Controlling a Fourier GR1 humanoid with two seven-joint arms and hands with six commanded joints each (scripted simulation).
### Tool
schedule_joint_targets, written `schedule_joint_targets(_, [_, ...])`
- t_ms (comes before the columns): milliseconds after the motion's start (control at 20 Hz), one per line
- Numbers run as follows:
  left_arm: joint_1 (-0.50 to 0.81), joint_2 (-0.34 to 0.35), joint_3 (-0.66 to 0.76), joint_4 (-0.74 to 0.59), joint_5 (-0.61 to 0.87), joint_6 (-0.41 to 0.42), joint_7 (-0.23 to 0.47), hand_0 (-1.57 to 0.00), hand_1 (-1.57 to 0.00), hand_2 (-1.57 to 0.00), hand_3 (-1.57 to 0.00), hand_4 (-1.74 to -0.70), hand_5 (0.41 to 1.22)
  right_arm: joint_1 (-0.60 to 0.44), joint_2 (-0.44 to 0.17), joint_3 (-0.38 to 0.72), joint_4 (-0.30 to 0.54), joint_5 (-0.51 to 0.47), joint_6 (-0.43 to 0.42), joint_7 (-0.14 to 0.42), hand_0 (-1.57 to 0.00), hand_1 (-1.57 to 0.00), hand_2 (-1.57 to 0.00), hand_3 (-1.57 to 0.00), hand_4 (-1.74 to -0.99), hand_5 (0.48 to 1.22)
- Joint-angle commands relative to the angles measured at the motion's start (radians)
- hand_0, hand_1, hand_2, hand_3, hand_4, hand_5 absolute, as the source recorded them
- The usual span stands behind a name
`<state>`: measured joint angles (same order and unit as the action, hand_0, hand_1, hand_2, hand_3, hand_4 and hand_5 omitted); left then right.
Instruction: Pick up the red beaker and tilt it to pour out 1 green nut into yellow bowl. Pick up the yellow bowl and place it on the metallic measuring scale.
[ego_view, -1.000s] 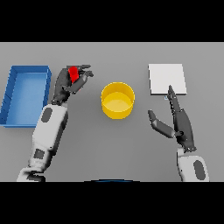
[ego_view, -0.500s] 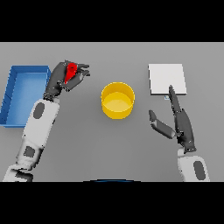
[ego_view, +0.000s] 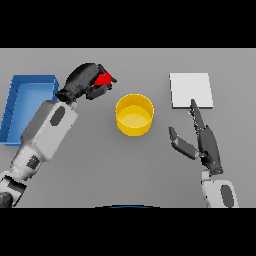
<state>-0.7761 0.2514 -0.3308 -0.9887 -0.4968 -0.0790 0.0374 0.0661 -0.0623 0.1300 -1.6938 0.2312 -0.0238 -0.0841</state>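
Observation:
My left hand (ego_view: 82, 81) is curled round the red beaker (ego_view: 104, 79), lifted above the table at the upper left; only a small red part of the beaker shows past the fingers. The beaker is tilted toward the yellow bowl (ego_view: 134, 115), which stands in the middle of the table to the right of the hand. No green nut can be seen. The metallic measuring scale (ego_view: 190, 90) is a pale square plate at the upper right. My right hand (ego_view: 204, 142) hovers just below the scale with straight fingers and holds nothing.
A blue open bin (ego_view: 27, 106) sits at the table's left edge, partly behind my left forearm (ego_view: 47, 131).
My left hand has lifted the red beaker higher and carried it right toward the bowl, turning it over in the grip. The right hand has not moved.

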Motion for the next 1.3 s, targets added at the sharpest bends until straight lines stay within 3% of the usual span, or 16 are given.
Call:
schedule_joint_targets(0, [-0.021,0.006,-0.038,0.006,-0.043,-0.005,0.007,-1.57,-1.57,-1.57,-1.57,-1.74,1.162,-0.009,0.002,-0.007,0.007,-0.008,-0.001,0.013,0.00,0.00,0.00,0.00,-1.181,0.669])
schedule_joint_targets(200, [-0.093,0.035,-0.173,0.035,-0.182,-0.063,0.039,-1.57,-1.57,-1.57,-1.57,-1.74,1.197,0.002,0.000,-0.011,0.003,-0.011,-0.002,-0.001,0.00,0.00,0.00,0.00,-1.187,0.676])
schedule_joint_targets(250, [-0.111,0.034,-0.208,0.058,-0.213,-0.087,0.049,-1.57,-1.57,-1.57,-1.57,-1.69,1.202,-0.013,0.004,-0.011,0.012,-0.009,-0.005,0.015,0.00,0.00,0.00,0.00,-1.191,0.675])
schedule_joint_targets(300, [-0.137,0.036,-0.234,0.072,-0.237,-0.106,0.050,-1.57,-1.57,-1.57,-1.49,-1.70,1.205,0.005,0.008,-0.009,-0.005,-0.016,-0.003,0.004,0.00,0.00,0.00,0.00,-1.190,0.675])
schedule_joint_targets(600, [-0.260,0.047,-0.388,0.123,-0.395,-0.211,-0.017,-1.57,-1.57,-1.57,-1.29,-1.72,1.217,0.006,0.030,-0.018,0.008,-0.048,0.000,0.028,0.00,0.00,0.00,0.00,-1.206,0.639])
schedule_joint_targets(850, [-0.338,0.011,-0.489,0.192,-0.494,-0.231,-0.107,-1.57,-1.57,-1.57,-1.48,-1.73,1.220,0.013,0.022,-0.015,-0.004,-0.025,-0.012,-0.005,0.00,0.00,0.00,0.00,-1.214,0.600])
schedule_joint_targets(1250, [-0.433,0.027,-0.652,0.226,-0.664,-0.228,-0.201,-1.57,-1.57,-1.57,-1.56,-1.74,1.221,-0.007,0.027,-0.025,0.015,-0.020,-0.030,0.002,0.00,0.00,0.00,0.00,-1.148,0.566])
